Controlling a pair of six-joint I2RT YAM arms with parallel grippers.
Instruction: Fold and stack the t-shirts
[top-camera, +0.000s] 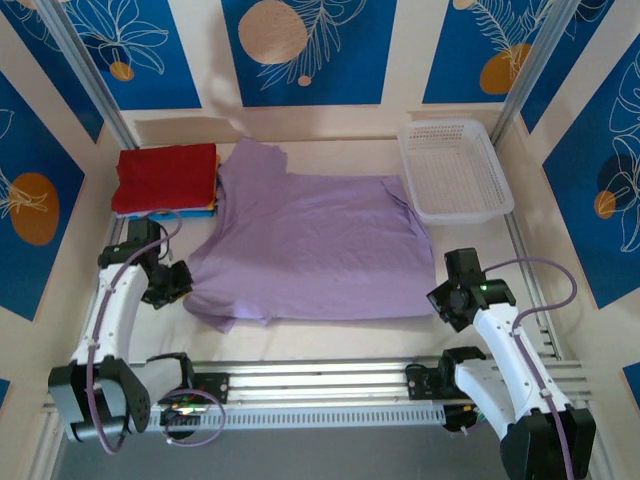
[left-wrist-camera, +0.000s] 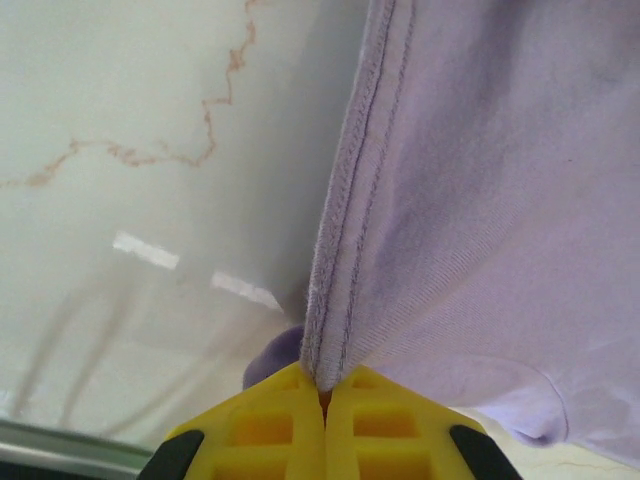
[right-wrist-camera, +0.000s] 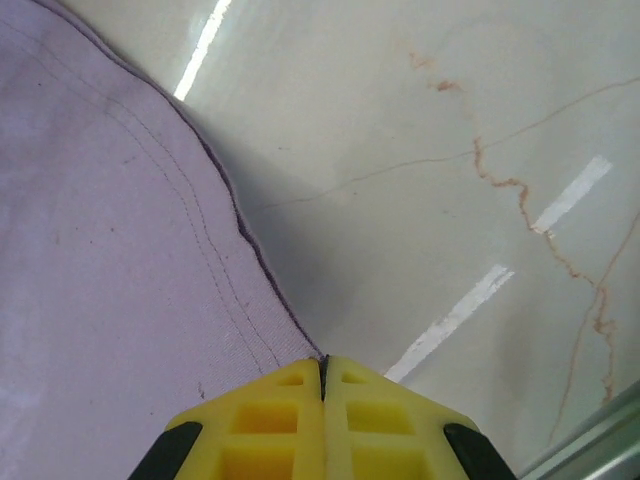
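**Item: purple t-shirt** (top-camera: 320, 240). It lies spread, wrinkled and slightly askew, on the table (top-camera: 330, 338).

**Left jaws:** fully closed on the shirt's near left hem. The stitched edge and a small fold run straight into the seam between them.

**Right jaws:** fully closed at the shirt's near right hem. They seem to pinch only the outermost edge.

**Nearby:**
- The stack of folded t-shirts (top-camera: 165, 178), red on top, sits just beside the shirt's far left sleeve.
- The white basket (top-camera: 455, 170) sits just beside the shirt's far right corner.

**Risks, as judged:**
- The thin right bite may slip out under tension, dropping that corner and skewing the fold.
- An uneven lift by the two arms would pull the hem crooked.
- The bunched near left corner may fold in as a lump.
- Carrying the hem far across could drag the shirt into the stack or the basket.
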